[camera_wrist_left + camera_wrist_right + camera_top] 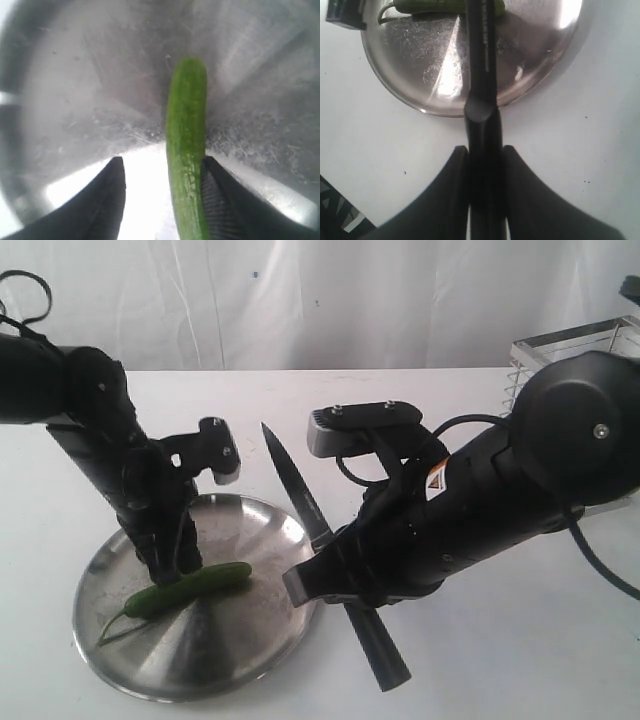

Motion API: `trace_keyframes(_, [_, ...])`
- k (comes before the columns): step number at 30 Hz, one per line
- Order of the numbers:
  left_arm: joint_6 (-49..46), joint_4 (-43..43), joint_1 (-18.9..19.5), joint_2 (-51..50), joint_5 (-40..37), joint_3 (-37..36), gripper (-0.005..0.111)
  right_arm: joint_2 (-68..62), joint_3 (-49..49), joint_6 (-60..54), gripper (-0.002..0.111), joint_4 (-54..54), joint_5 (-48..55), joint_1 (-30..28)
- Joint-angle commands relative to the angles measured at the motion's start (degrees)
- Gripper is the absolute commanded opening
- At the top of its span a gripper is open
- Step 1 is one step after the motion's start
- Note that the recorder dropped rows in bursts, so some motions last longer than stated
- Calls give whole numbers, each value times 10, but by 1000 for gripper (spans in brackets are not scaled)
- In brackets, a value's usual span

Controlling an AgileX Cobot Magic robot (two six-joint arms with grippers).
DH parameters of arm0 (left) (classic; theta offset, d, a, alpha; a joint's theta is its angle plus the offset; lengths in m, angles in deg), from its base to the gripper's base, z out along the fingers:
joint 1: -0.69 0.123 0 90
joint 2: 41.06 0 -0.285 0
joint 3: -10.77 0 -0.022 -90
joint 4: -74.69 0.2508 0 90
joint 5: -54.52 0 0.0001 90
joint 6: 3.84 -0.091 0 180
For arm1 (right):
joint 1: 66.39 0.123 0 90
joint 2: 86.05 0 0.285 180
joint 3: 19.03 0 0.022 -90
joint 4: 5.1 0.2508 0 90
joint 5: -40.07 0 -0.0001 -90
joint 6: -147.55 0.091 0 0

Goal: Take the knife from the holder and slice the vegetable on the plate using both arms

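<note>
The vegetable [190,585], a slender green cucumber, lies on the steel plate [220,650] at the left. My left gripper [170,565] stands over its middle, open. In the left wrist view the vegetable [186,130] runs between the fingers, against one pad [220,200] and well apart from the other; the plate [75,90] shows below. My right gripper [320,575] is shut on the knife [295,485], whose blade points away over the plate's right rim. In the right wrist view the knife [481,75] juts out from the closed gripper [482,150] across the plate [540,60] toward the vegetable [430,5].
The wire holder [560,350] stands at the back right, partly hidden behind the right arm. The knife's black handle end [385,660] sticks out below the right gripper over the white table [500,640].
</note>
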Motion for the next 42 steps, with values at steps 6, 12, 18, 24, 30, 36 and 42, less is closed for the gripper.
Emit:
trace_keyframes(6, [120,-3,-1,153,53,1,21,2,1,23,0,2,51,0])
trace_keyframes(12, [169,-3,0,163,83,0,0,-1,-8,67,0,-4,51,14])
trace_keyframes(18, [207,-99,34,162,161,0,0,-100,-98,120,0,-73,92,42])
trace_keyframes(24, [193,-149,71,146,158,0,0,-187,-161,122,0,-93,58,57])
trace_keyframes(30, [152,-187,71,79,139,0,0,-240,-226,130,0,-128,166,57])
trace_keyframes(36, [-53,-398,71,45,117,-9,0,-285,-243,130,0,-127,144,59])
trace_keyframes(42, [-124,-465,71,2,164,-68,0,-318,-243,138,0,-121,150,59])
